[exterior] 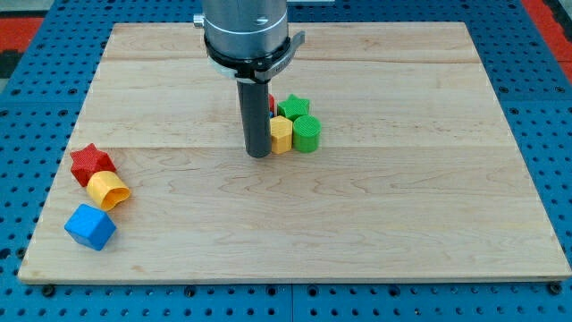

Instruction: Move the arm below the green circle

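My tip [258,154] rests on the desk [357,233], touching the left side of the yellow block [281,134]. The green circle [307,133] sits just right of that yellow block, near the middle of the desk. So the green circle lies to the view's right of my tip and a little up. My end effector is only a rod; it has nothing to open or close, and it holds nothing.

I think my tip must go right and down.

I count two green blocks: the circle and a green star [292,107]. There are two yellow ones: this one and a yellow block at the left [108,190]. There is one red star [91,162], a bit of red behind the rod [272,103], and two blue blocks [90,226].

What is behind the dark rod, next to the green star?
A sliver of a red block shows beside the green star block; the dark rod covers the rest, so its shape is unclear.
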You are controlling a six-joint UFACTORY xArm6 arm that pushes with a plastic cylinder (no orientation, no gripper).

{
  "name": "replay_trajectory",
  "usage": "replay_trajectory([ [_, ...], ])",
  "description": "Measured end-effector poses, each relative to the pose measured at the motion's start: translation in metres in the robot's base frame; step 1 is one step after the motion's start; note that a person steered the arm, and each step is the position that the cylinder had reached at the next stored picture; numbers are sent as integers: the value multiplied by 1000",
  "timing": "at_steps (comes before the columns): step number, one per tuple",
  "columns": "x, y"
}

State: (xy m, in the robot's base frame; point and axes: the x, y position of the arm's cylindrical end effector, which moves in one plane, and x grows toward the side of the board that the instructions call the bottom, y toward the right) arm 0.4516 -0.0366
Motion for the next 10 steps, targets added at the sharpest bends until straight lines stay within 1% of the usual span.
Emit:
replay_trajectory([
  [3,2,6],
  [4,40,8],
  [5,85,23],
  [6,54,30],
  [7,43,23],
  [8,41,-2],
  [9,22,55],
  [10,20,88],
])
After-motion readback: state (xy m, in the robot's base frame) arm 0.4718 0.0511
